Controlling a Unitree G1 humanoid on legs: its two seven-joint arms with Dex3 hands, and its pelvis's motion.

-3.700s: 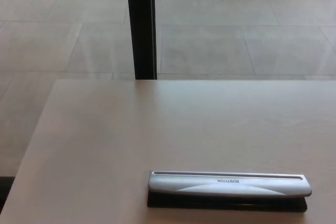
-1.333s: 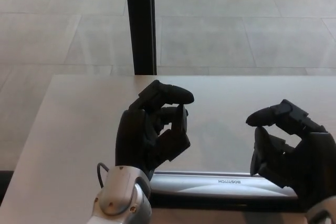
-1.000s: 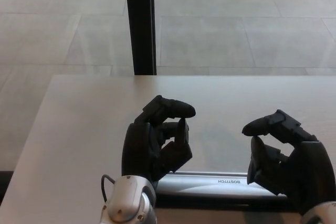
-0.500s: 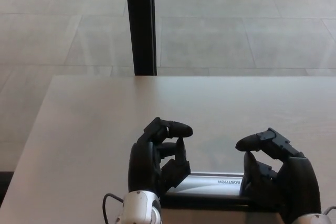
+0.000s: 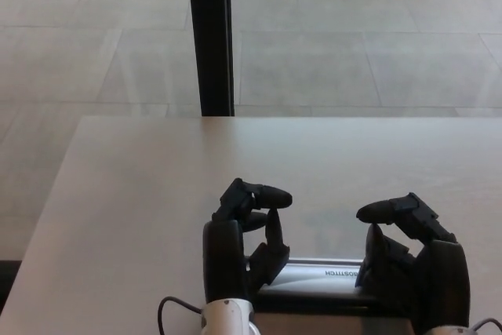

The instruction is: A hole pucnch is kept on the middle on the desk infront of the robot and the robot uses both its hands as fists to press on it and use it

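Clearly, the word BOSTITCH is printed upside down on the silver top of the hole punch (image 5: 325, 274), which lies near the front edge of the desk (image 5: 141, 194), slightly right of the middle. The punch is long and smooth, with a black base; only its middle part shows, because both ends are hidden behind the hands. The left hand (image 5: 239, 245) and the right hand (image 5: 408, 260) are black and jointed, each curled into a loose fist that holds nothing, hovering over the punch. The desk is pale and matte. Far behind stands a dark post (image 5: 210, 37) on a tiled floor (image 5: 353, 45).
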